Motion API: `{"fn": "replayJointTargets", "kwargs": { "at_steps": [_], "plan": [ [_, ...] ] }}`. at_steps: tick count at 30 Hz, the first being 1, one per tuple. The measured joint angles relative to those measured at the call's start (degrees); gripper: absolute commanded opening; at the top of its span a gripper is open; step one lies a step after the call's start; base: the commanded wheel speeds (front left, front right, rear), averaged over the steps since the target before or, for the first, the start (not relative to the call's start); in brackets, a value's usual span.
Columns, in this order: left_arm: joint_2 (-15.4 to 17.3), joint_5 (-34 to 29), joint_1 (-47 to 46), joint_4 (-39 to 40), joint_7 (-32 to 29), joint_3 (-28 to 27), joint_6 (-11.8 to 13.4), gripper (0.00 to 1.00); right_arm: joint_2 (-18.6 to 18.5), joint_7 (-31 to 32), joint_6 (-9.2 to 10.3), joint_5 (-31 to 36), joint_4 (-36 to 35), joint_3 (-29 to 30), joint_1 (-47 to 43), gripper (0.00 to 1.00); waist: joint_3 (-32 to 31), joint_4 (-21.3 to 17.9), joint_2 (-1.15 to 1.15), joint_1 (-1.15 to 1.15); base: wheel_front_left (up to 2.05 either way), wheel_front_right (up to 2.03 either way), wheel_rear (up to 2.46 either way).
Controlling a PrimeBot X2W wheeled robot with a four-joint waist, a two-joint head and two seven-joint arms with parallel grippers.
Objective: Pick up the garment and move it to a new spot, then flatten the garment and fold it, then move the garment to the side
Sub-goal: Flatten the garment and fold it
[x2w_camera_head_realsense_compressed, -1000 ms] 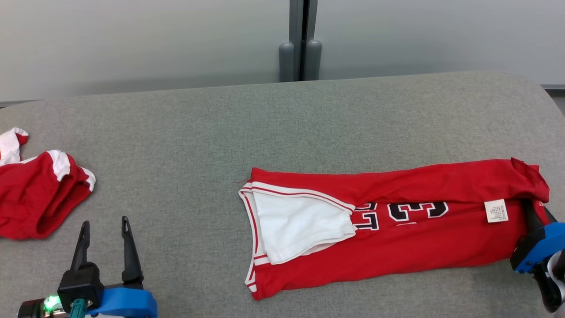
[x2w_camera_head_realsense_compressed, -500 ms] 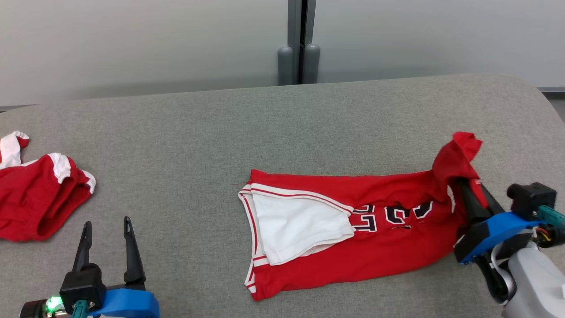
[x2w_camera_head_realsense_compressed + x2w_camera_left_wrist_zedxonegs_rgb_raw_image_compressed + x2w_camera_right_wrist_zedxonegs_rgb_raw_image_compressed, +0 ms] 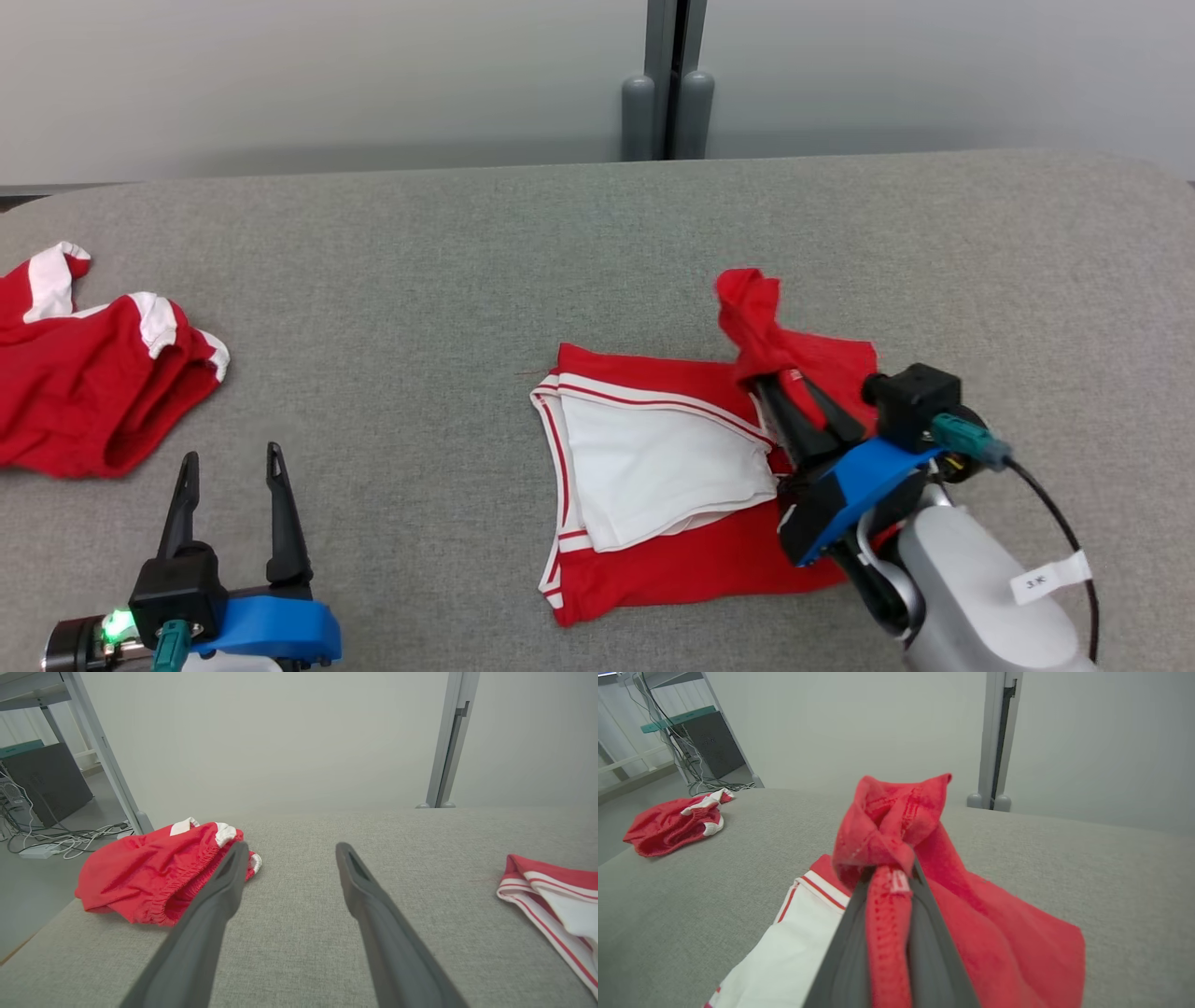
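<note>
Fold judged approx half done: garment (image 3: pixel 681 560) hem is clamped in right gripper (image 3: pixel 782 390) mid-frame, left gripper (image 3: pixel 229 467) is seen apart & empty lower left; side move not yet done.

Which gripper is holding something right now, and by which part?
The right gripper pinches the red jersey by a bunched stitched edge; the left gripper is open, empty.

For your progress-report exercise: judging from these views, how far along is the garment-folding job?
Looks half done: the red jersey lies on the grey table, its long sides apparently folded in. In hand: the right tool is shut on one end, raised above the jersey's middle, a crosswise fold half made. The left tool hangs open, apart. Left: lay that end down, then move the jersey aside.
</note>
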State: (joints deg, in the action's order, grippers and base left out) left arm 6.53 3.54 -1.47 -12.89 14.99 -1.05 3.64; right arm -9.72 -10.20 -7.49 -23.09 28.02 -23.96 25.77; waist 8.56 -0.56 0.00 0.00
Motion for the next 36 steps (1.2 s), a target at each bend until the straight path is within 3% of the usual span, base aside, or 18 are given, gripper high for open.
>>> {"fn": "replayJointTargets", "kwargs": {
  "at_steps": [10,17,18,19,20,24,29,36],
  "plan": [
    [-0.7,-0.1,-1.4,-0.6,0.0,0.8,-0.2,1.00,5.5,0.5,0.00,0.6,5.3,-7.3,4.4,0.00,1.6,2.1,0.00,0.00,0.00,0.00,0.00],
    [-1.2,-0.3,-2.6,-1.1,0.0,1.6,-0.5,1.00,6.7,-0.2,0.00,-0.6,11.4,-10.9,7.4,0.00,2.7,3.5,0.00,0.00,0.00,0.00,0.00],
    [-1.3,-0.4,-2.8,-1.1,0.0,1.7,-0.5,1.00,6.7,0.0,0.00,-0.6,12.6,-11.3,7.7,0.09,2.8,3.7,0.00,0.00,0.00,0.00,0.00],
    [-1.3,-0.5,-2.9,-1.1,0.0,1.8,-0.5,1.00,6.7,-0.4,0.00,-1.0,12.9,-12.0,7.9,0.60,3.0,3.8,0.00,0.00,0.00,0.00,0.00],
    [-1.4,-0.5,-3.1,-1.1,0.0,1.8,-0.4,1.00,6.7,-0.5,0.00,-1.5,13.3,-12.7,8.1,1.00,3.1,3.9,0.00,0.01,0.00,0.00,0.00],
    [-1.3,-0.5,-3.4,-1.5,0.0,1.6,-0.5,1.00,6.9,-2.1,0.00,-3.3,14.0,-14.6,8.5,1.00,3.3,3.7,0.00,0.01,0.00,0.00,0.00],
    [-1.3,-0.5,-3.3,-1.6,0.0,1.4,-0.5,1.00,6.7,-4.1,0.00,-3.1,14.2,-12.9,9.3,1.00,2.7,2.6,0.00,0.01,0.00,0.00,0.00],
    [-1.1,-0.5,-2.8,-1.5,0.0,0.8,-0.5,1.00,0.6,-4.8,0.00,-1.2,6.5,-4.9,5.6,1.00,1.6,1.0,0.00,0.00,0.00,0.00,0.00]
  ]
}}
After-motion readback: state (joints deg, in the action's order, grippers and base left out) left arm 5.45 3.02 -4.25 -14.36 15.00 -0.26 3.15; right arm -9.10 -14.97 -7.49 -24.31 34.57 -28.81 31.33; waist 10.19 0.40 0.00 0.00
